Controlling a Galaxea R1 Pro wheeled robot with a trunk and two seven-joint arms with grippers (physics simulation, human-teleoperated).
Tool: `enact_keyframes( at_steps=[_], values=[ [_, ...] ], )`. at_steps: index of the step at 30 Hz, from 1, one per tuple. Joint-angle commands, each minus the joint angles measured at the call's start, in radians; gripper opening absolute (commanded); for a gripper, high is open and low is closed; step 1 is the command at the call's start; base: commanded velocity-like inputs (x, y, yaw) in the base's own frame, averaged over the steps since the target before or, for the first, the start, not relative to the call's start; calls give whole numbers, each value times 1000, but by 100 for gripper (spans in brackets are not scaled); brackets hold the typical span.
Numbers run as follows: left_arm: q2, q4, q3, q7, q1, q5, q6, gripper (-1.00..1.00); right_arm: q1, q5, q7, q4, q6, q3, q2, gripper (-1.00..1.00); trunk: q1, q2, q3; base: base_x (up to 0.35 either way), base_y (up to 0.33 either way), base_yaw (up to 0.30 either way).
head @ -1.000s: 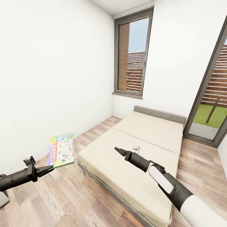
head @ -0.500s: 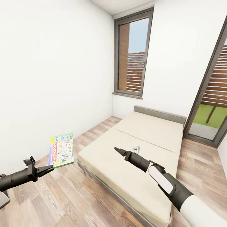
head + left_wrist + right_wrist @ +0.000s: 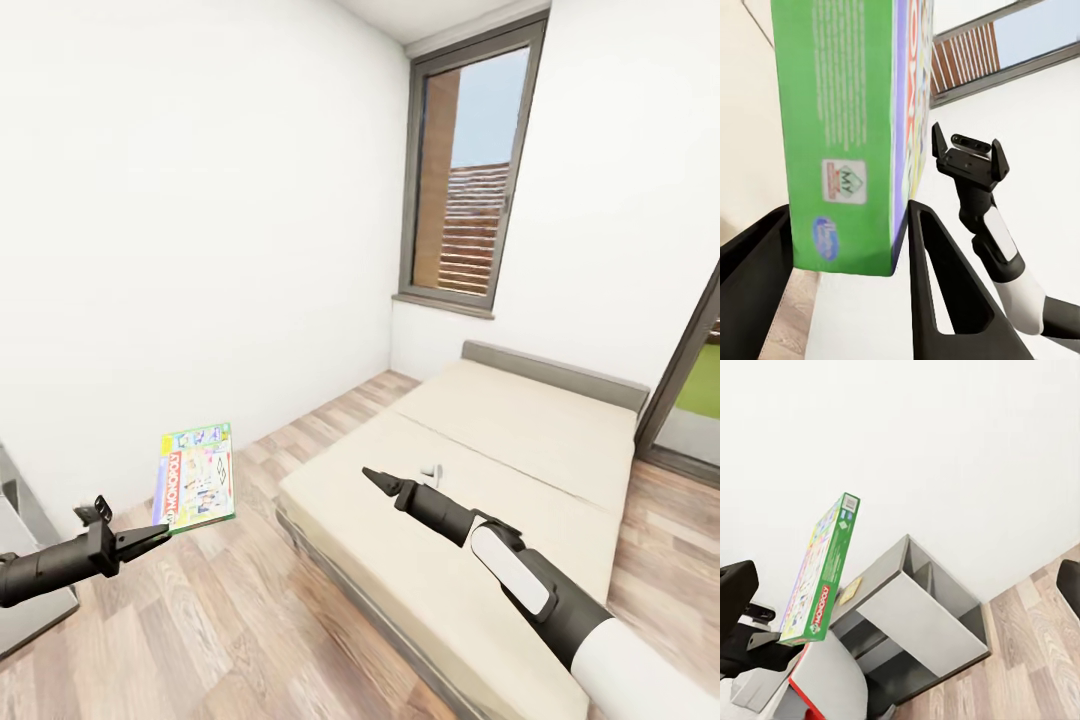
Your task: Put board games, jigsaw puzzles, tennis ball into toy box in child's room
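Since the earlier frame my head camera has swung left: the window (image 3: 467,170) and bed (image 3: 480,480) now sit further right in the picture, and a grey cabinet (image 3: 25,560) edge has come in at lower left. Both arms keep the same pose.

My left gripper (image 3: 150,538) is clamped on the bottom edge of the Monopoly box (image 3: 194,476), which stands upright above the wood floor (image 3: 230,620), well apart from the bed. In the left wrist view both black fingers (image 3: 945,285) press the box's green edge (image 3: 840,135) between them.

My right gripper (image 3: 372,477) hangs over the mattress holding nothing; its fingers look closed to a point in the head view, though the left wrist view shows them wide open (image 3: 971,154).

My worry: the grip takes only a thin edge, so a sharp turn could tilt or drop the box, or clip the cabinet.
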Motion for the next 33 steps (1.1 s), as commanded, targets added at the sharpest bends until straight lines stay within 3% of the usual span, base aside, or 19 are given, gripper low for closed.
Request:
enact_keyframes(
  at_steps=[1, 12, 33],
  values=[
    [0, 0, 0, -2, -1, 3, 10, -100, -1, -10, 1, -1, 6, 2, -1, 100, 1, -2, -2, 305, 0, 287],
    [0, 0, 0, -2, -1, 4, 10, -100, -1, -10, 1, -1, 6, 5, -1, 100, 1, -2, -2, 284, 0, 287],
    [-1, 0, 0, -2, -1, 4, 10, -100, -2, -10, 1, -1, 6, 6, -1, 100, 1, -2, -2, 13, 0, 287]
  ],
)
